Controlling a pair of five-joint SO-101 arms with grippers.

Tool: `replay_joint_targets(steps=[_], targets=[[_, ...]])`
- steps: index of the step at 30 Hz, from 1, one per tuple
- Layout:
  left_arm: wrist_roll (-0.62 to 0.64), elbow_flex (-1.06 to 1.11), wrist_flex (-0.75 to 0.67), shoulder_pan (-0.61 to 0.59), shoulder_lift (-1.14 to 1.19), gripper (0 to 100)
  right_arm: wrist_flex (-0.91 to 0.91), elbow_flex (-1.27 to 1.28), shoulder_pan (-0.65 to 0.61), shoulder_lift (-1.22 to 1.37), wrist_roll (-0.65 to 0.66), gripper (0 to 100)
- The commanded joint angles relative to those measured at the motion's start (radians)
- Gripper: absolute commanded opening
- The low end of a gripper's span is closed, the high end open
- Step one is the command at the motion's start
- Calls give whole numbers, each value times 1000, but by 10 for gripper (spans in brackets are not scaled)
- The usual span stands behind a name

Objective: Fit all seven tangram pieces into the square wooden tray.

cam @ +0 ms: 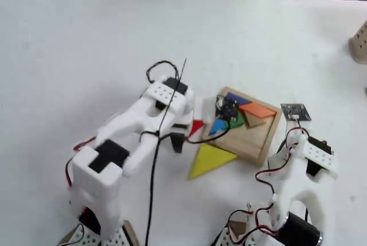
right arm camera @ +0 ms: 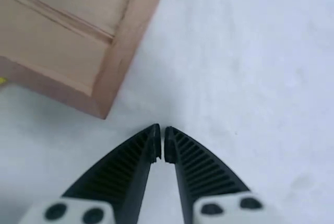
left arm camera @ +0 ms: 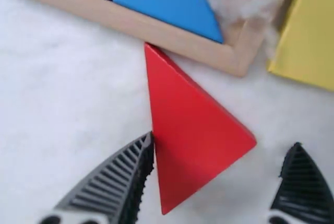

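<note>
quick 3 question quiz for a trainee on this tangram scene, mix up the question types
1. True or false: the red triangle lies inside the wooden tray.
2. Multiple choice: the left end effector is A) shut on the red triangle, B) open with the red triangle between its fingers, C) shut over bare table.
3. Fill in the missing word: the right end effector is ___, low over the table near a corner of the wooden tray.

Key
1. False. It lies on the table outside the tray, with one tip at the rim.
2. B
3. shut
</note>
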Motion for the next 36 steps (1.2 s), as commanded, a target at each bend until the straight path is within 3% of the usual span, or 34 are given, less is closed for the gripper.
replay_joint_targets(steps=[1,13,19,24,28,36], targets=[[9,-41,-18,-4,-1,373,-8,-3,-2,-13,14,18],[32,-41,-18,5,5,370,-8,-3,-1,-13,14,18],[130,-63,-23,4,8,287,-8,-3,-1,-13,11,18],[120,-68,-23,2,10,287,-8,-3,-1,-13,11,18],[29,-61,-23,-2,10,284,-8,-3,-1,-13,12,18],[31,-92,-89,-51,54,283,-8,-3,-1,-13,14,18]])
